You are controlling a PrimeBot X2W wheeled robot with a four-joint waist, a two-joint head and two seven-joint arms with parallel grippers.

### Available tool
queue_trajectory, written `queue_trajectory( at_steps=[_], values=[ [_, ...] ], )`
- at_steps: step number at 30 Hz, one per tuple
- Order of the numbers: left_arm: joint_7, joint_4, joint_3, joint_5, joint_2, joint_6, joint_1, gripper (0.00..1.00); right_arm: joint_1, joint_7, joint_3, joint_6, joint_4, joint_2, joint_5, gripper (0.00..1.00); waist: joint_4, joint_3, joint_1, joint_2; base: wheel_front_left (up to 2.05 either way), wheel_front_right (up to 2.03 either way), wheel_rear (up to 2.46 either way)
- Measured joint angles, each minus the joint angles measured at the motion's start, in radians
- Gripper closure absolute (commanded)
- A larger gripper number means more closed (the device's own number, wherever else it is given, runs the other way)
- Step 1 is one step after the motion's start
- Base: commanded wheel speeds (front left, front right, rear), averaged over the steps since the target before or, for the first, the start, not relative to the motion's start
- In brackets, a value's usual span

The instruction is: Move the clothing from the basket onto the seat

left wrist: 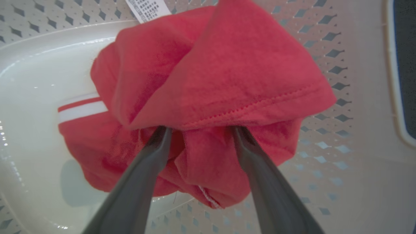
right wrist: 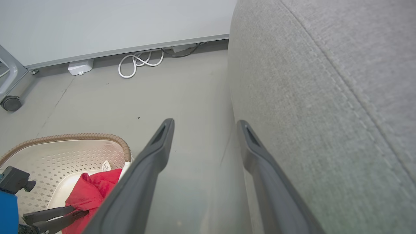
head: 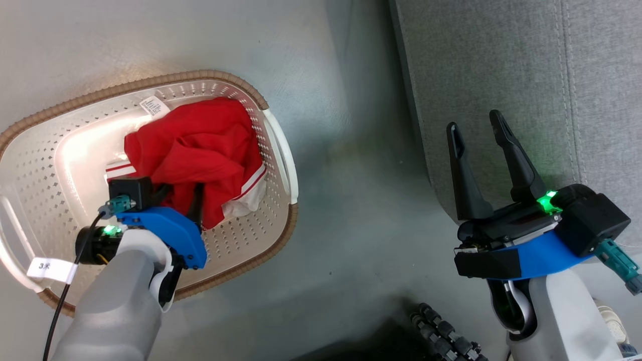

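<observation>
Dark fingers of left gripper (left wrist: 200,130) are standing spread, tips disappearing under a fold of the clothing (left wrist: 227,65), which is lying bunched inside the basket (left wrist: 357,136). Head view is adding right gripper (head: 475,122), likewise spread and empty, hovering over the seat (head: 526,60) edge. Right wrist view is showing a white cable (right wrist: 139,63) coiling by the wall.

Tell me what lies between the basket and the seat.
Bare grey floor lies between the basket and the seat, nothing else; the head view shows this stretch.
</observation>
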Motion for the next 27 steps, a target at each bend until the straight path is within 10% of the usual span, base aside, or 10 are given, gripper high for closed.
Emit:
queue_trajectory(
  at_steps=[19,22,27],
  values=[
    [0.147,-0.041,-0.125,-0.174,0.027,0.0,-0.022,0.0,-0.012,0.0,0.011,0.0,-0.005,0.0,0.003,0.0,0.004,0.035,0.0,0.0,0.0,0.0,0.0],
    [0.142,-0.055,-0.156,-0.177,0.034,0.0,-0.028,1.0,-0.012,0.0,0.011,0.0,-0.005,0.0,0.003,0.0,0.004,0.036,0.0,0.0001,0.0,0.0,0.0],
    [0.137,-0.064,-0.192,-0.196,0.044,0.0,-0.033,1.0,-0.012,0.0,0.011,0.0,-0.006,0.0,0.003,0.0,0.005,0.032,-0.0001,0.0,0.0,0.0,0.0]
  ],
)
